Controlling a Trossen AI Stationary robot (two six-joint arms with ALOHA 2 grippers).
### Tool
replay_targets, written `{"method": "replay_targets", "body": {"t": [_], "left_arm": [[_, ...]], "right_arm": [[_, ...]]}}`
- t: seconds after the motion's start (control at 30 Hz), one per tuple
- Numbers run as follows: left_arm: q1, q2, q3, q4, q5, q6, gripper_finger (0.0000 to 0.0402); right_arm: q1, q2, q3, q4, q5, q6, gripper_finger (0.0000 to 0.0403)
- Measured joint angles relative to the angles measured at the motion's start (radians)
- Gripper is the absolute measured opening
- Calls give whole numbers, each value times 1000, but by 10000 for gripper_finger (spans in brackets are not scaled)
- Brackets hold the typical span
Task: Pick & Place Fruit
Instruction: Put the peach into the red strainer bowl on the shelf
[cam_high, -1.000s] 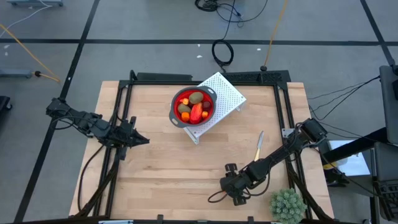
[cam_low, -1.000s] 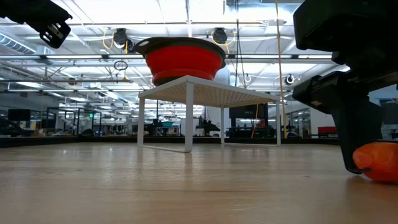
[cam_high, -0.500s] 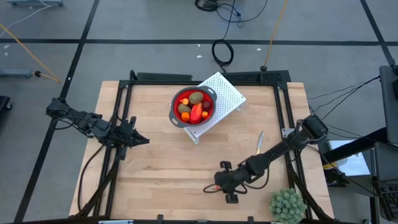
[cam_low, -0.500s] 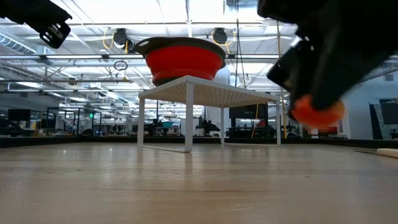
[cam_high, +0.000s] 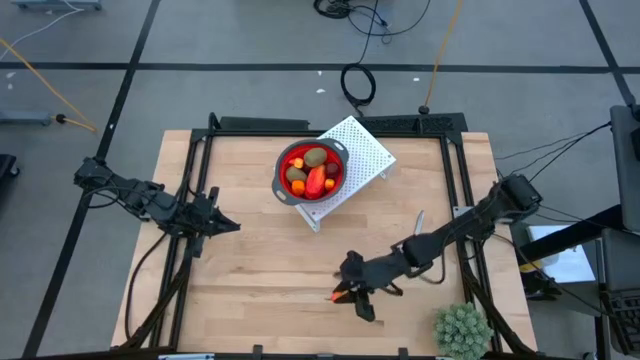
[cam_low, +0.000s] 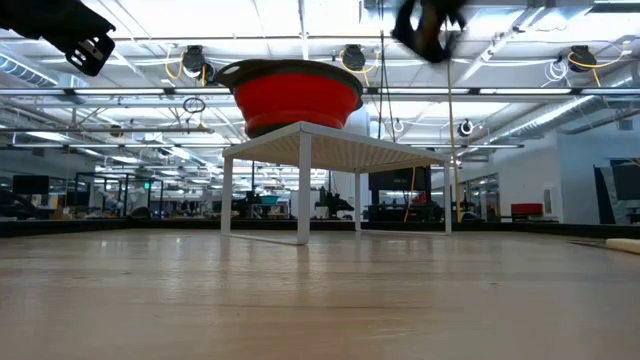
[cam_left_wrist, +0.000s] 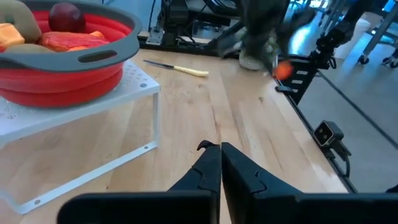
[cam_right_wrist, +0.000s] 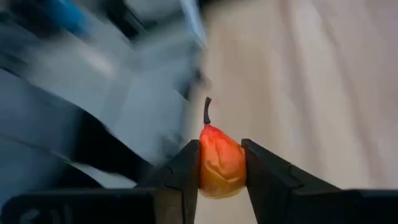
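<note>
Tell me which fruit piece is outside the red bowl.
The small orange, stemmed piece, clamped in the right pincer over the table's near side. All other fruit lies in the red bowl on the white rack.

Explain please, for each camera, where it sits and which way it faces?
High view: above, facing straight down on the table; both arms show.
Low view: at tabletop height, facing level toward the red bowl on its white rack; arm parts show at top.
Left wrist view: on the left arm, past its shut left tool.
Right wrist view: on the right arm; the right tool clamps an orange fruit.
Shared: high and left wrist views both show the bowl.
</note>
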Motion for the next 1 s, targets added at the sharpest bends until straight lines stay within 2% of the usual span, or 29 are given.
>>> {"method": "replay_targets", "body": {"t": [0.17,0.3,0.43,0.67,0.83,1.0], "left_arm": [[0,0,0,0,0,39,19],[0,0,0,0,0,59,8],[0,0,0,-2,1,62,3],[0,0,0,-8,2,63,20],[0,0,0,-8,3,91,21],[0,0,0,-8,3,105,21]], "right_arm": [[-23,-57,2,235,-69,86,104],[-30,-85,2,444,-75,79,103],[-30,-86,2,654,-75,5,102],[-30,-86,2,963,-79,-160,103],[-30,-87,2,1180,-211,-319,104],[-30,-87,2,1248,-284,-415,104]]}}
